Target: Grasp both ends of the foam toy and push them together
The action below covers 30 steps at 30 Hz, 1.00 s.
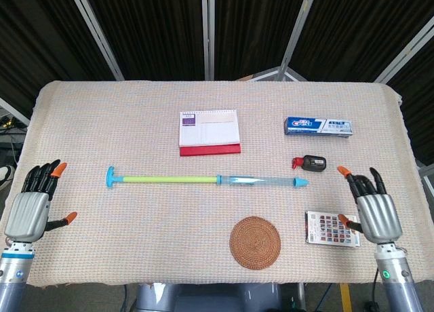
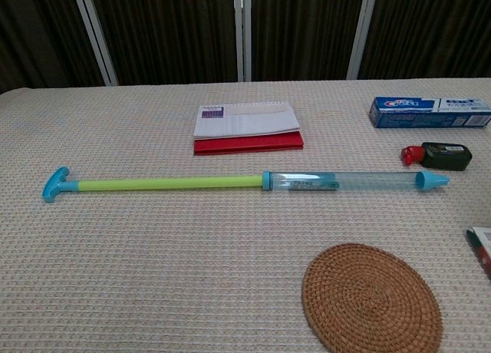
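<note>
Lying untouched: foam toy (image 1: 207, 181) (hands (image 1: 28, 210) (image 1: 373, 211) spread).

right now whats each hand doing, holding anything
Left hand: open, fingers apart, holding nothing.
Right hand: open, fingers apart, holding nothing; the foam toy lies untouched on the table.

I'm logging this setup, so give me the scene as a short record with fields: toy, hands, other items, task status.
toy: foam toy lying flat across the table, blue T-handle at left, clear tube at right, rod extended
left hand: left hand open, apart from the toy
right hand: right hand open, beside the card pack
other items: desk calendar, toothpaste box, woven coaster
task status: toy not yet grasped
</note>
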Each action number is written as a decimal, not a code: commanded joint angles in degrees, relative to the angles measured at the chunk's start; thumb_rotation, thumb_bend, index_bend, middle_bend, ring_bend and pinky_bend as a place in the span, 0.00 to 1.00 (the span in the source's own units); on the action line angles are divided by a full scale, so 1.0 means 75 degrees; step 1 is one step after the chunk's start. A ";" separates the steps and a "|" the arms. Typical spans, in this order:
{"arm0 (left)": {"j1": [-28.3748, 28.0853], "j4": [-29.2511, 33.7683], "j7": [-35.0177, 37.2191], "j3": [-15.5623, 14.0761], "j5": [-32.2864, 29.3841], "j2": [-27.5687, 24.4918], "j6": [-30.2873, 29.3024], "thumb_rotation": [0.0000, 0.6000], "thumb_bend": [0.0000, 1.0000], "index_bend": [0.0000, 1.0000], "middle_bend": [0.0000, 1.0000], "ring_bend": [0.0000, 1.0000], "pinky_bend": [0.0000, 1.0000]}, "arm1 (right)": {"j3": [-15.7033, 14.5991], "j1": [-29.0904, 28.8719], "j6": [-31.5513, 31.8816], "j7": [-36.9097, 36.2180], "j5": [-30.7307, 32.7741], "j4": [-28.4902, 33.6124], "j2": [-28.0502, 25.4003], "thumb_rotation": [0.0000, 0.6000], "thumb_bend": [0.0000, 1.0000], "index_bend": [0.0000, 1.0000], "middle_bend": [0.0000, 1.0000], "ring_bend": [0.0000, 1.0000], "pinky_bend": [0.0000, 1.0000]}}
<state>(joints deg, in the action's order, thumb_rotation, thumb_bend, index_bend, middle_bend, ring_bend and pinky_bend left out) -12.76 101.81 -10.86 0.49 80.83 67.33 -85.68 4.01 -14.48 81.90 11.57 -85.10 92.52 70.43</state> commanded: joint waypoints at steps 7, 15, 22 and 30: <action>-0.0143 -0.0214 -0.0368 0.0260 -0.0466 0.0146 0.0469 1.00 0.00 0.00 0.00 0.00 0.00 | 0.0904 -0.2091 -0.3602 0.0788 0.2341 -0.0525 0.1095 1.00 0.00 0.11 1.00 1.00 1.00; -0.0165 -0.0397 -0.0378 0.0396 -0.0767 0.0211 0.0727 1.00 0.00 0.00 0.00 0.00 0.00 | 0.1105 -0.2723 -0.4049 0.1622 0.3733 -0.1167 0.1981 1.00 0.12 0.24 1.00 1.00 1.00; -0.0168 -0.0425 -0.0390 0.0444 -0.0836 0.0224 0.0865 1.00 0.00 0.00 0.00 0.00 0.00 | 0.1178 -0.3020 -0.3957 0.1957 0.4469 -0.1725 0.2682 1.00 0.16 0.28 1.00 1.00 1.00; -0.0159 -0.0413 -0.0409 0.0474 -0.0879 0.0220 0.0957 1.00 0.00 0.00 0.00 0.00 0.00 | 0.1136 -0.3150 -0.3770 0.1969 0.4529 -0.2379 0.3121 1.00 0.18 0.32 1.00 1.00 1.00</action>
<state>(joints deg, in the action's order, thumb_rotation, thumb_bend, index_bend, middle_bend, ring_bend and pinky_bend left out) -13.95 98.71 -13.92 4.04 74.24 68.98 -78.51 12.61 -37.93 53.22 26.45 -51.06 75.37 93.26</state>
